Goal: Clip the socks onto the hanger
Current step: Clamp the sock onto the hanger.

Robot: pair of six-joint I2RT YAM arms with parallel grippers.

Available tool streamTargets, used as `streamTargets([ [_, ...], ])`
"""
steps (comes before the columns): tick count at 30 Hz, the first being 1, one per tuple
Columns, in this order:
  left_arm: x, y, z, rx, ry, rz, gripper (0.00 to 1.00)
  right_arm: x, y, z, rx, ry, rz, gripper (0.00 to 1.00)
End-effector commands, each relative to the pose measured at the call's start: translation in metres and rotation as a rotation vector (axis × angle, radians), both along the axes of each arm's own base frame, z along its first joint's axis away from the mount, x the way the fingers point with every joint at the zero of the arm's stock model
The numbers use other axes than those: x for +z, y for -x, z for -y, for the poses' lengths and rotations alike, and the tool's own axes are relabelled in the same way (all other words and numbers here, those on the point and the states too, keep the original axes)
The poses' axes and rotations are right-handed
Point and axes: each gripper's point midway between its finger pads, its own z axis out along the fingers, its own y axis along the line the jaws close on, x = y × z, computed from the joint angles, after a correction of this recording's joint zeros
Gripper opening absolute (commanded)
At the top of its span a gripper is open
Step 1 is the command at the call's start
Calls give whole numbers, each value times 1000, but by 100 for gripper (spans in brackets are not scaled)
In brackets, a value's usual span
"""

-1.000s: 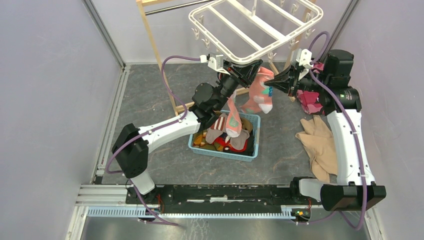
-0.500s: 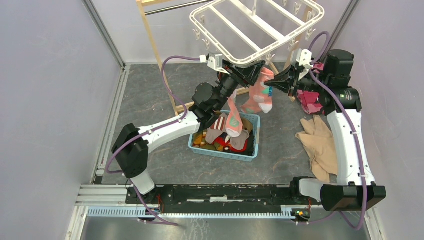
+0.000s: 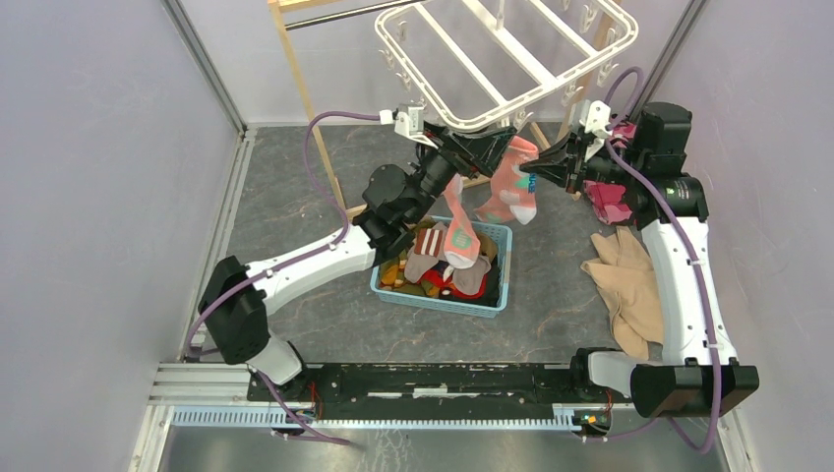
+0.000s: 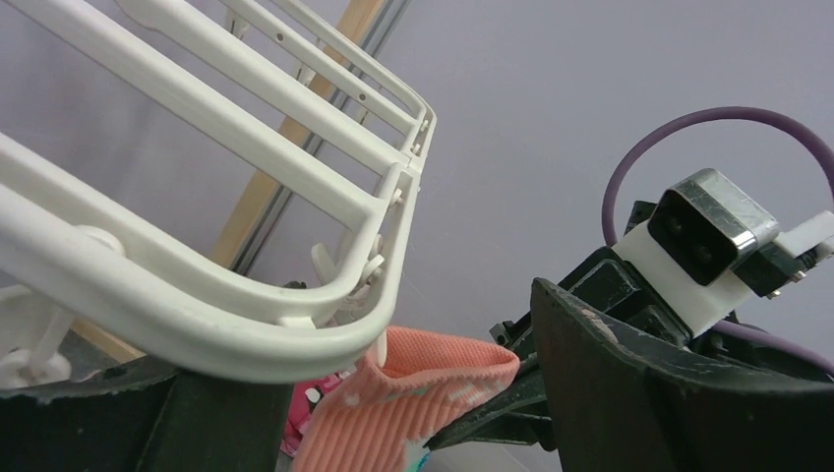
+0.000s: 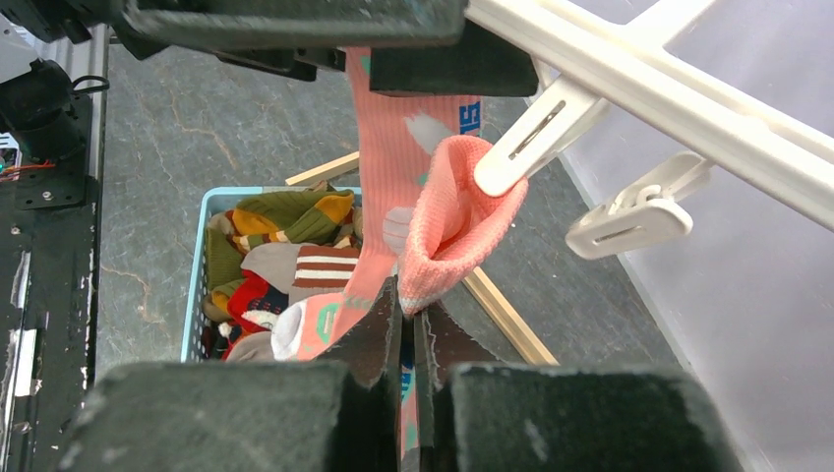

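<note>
- Two claws. The right claw (image 5: pixel 406 305) is pinched tight on the cuff edge of a pink sock (image 5: pixel 447 216).
- The left claw (image 3: pixel 492 141) gapes wide and holds nothing, with a finger on either side of the hanger (image 4: pixel 246 324) rim.
- One white hanger. One clip (image 5: pixel 516 147) meets the sock's open cuff (a spare dangles just beside).
- The sock hangs cuff up, toe down, its long axis near vertical, under the near rim between the claws.
- A second sock (image 5: pixel 388 177), also pink, hangs behind it, toe down at the one blue basket (image 3: pixel 438 300). More socks are heaped there, count unclear.
</note>
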Motion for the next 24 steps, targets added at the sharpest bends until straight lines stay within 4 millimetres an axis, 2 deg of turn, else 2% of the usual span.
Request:
streamTargets([
  [1, 13, 9, -17, -17, 41, -68, 89, 4, 1, 1, -8, 6, 37, 5],
  [7, 1, 17, -22, -48, 27, -130, 90, -4, 0, 1, -9, 9, 19, 9],
  [12, -6, 27, -28, -69, 13, -155, 90, -20, 2, 1, 0, 24, -4, 17],
  [18, -8, 45, -32, -128, -25, -158, 91, -37, 5, 1, 9, 30, -40, 36],
  [24, -8, 62, -35, -183, -80, -130, 92, -50, 1, 4, -18, 44, -70, 43],
])
